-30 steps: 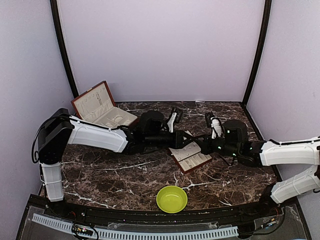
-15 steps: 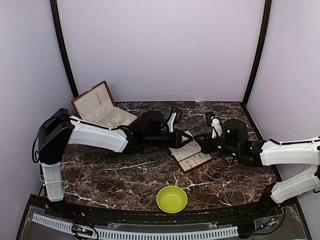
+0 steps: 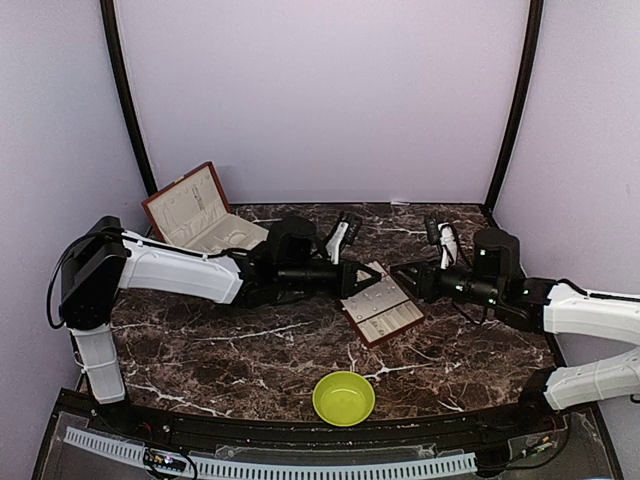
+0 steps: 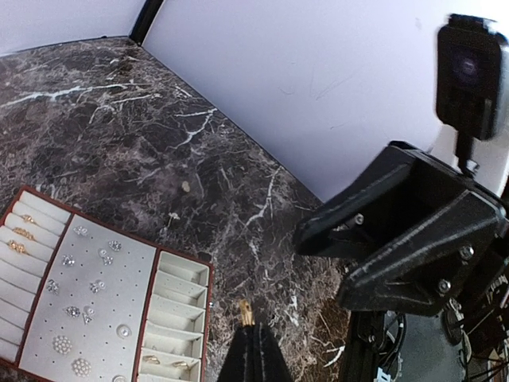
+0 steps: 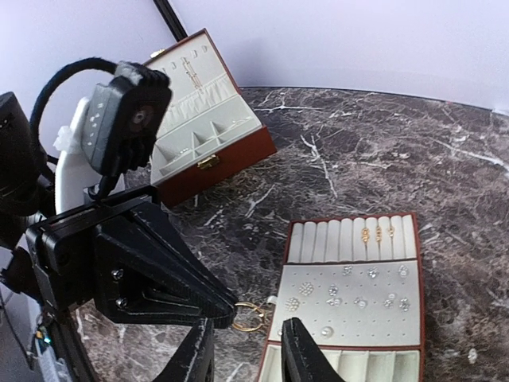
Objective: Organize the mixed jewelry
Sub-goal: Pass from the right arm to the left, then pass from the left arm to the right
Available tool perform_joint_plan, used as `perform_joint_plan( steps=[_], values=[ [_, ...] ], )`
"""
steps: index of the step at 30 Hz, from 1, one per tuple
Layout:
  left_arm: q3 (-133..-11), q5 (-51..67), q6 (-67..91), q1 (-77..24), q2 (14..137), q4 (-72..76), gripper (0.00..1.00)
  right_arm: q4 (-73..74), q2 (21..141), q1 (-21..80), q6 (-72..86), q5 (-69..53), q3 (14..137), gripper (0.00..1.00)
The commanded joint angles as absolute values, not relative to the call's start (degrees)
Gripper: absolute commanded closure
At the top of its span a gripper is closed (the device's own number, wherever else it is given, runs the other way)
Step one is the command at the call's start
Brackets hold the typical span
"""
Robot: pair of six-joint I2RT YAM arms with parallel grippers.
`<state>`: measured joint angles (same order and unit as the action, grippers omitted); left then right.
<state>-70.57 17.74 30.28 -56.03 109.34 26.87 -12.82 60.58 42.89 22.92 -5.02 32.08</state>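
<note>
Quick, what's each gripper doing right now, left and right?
Left gripper: jaws shut, pinching a small gold hoop at the tips.
Right gripper: jaws open, holding nothing.

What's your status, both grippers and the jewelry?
Left gripper shut on small gold wire hoop. Right gripper open, empty, facing it. Brown-rimmed cream padded tray close by; nothing in the way.

Gold jewelry (image 5: 249, 317), lime-green bowl (image 3: 343, 398).
</note>
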Motion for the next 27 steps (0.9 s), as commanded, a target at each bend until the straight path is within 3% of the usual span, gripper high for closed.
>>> perform_joint_plan(
  steps=[1, 11, 20, 27],
  values=[
    [-66.5, 24.1, 24.6, -55.4, 102.5, 29.7, 1.00, -13.4, 59.5, 39.1, 24.1, -21.7, 34.1, 0.66],
    [-62.8, 36.0, 22.5, -55.0, 97.9, 36.3, 1.00, -17.9, 60.1, 37.2, 29.0, -38.6, 34.8, 0.57],
    [-61.6, 37.9, 22.5, -55.0, 96.9, 37.4, 1.00, -22.3, 60.7, 37.2, 32.2, -41.2, 33.4, 0.73],
    [-61.0, 38.3, 22.6, -55.0, 96.3, 38.3, 1.00, -22.0, 62.4, 37.2, 32.1, -42.2, 33.8, 0.77]
  ],
)
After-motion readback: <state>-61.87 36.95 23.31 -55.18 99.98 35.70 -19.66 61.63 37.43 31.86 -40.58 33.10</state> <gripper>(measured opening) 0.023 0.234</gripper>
